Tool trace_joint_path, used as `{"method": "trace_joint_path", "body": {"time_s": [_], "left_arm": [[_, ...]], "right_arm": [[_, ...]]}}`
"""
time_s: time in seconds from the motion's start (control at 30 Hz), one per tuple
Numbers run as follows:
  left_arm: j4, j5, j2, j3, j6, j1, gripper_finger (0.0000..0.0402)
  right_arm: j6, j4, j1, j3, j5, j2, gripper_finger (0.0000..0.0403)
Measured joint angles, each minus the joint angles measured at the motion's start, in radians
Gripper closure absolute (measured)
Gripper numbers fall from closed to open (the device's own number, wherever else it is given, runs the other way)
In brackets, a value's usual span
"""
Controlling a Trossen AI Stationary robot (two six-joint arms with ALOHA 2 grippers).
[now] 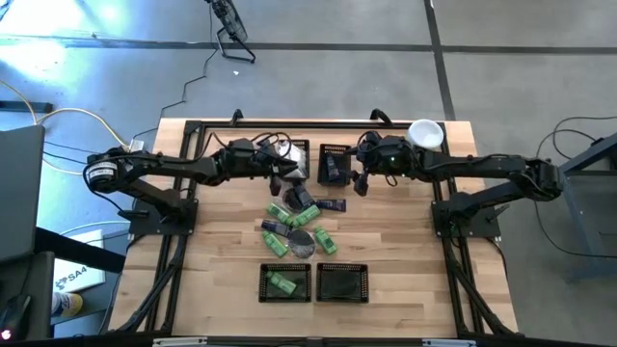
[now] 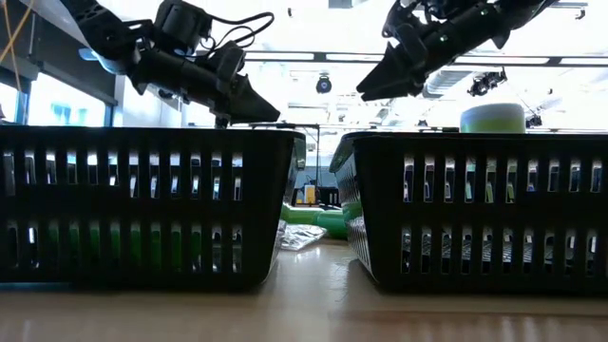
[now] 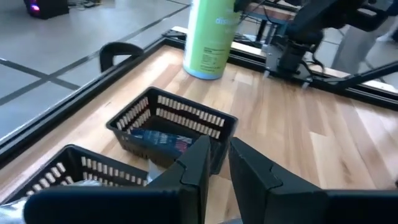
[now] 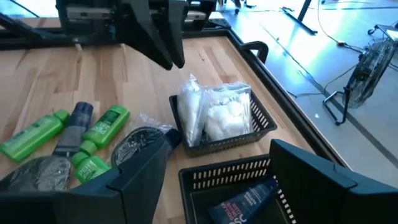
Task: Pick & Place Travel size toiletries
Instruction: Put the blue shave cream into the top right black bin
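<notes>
— The jaws of the right gripper, how do they stand?

— Spread wide, with nothing between them. Just below them is a black rectangular mesh basket with a dark blue tube with printed lettering lying in it.

— And the left gripper?

— Its jaws are drawn nearly together, with only a slim gap and nothing seen in it. They hang above the light wooden counter, close to the right gripper's jaws.

— Where are the toiletries?

— Mostly loose on the counter, beside the right jaws and nearer the counter's middle. There is a bright green plastic bottle, a dark blue-grey tube touching it, a second green bottle on the tube's other side, and a dark disc in crinkly clear wrap just under the right gripper's finger.

— Any already put away?

— White crinkly packets fill a second black mesh basket just beyond the right jaws. Across the pile, well away from both jaws, another black basket holds a green bottle.

— What else is there?

— A tall pale-green cylinder stands upright beyond the left jaws.
</notes>
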Motion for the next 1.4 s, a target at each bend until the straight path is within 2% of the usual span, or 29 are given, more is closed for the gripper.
{"method": "trace_joint_path", "body": {"time_s": [0.2, 0.63, 1.13, 1.4], "left_arm": [[0.0, 0.091, 0.0, 0.0, 0.0, -0.001, 0.0346], [-0.008, 0.058, 0.0, 0.0, 0.05, -0.081, 0.0346], [0.0, 0.057, 0.0, 0.0, 0.017, -0.087, 0.0346], [0.051, -0.093, 0.003, -0.002, 0.033, -0.163, 0.0346]], "right_arm": [[0.001, 0.04, 0.02, 0.0, -0.003, 0.0, 0.0126], [0.004, 0.059, 0.076, 0.0, -0.004, 0.0, 0.0126], [0.003, 0.053, 0.077, 0.0, -0.003, 0.0, 0.0126], [0.028, 0.033, 0.077, 0.0, 0.018, 0.0, 0.0127]]}}
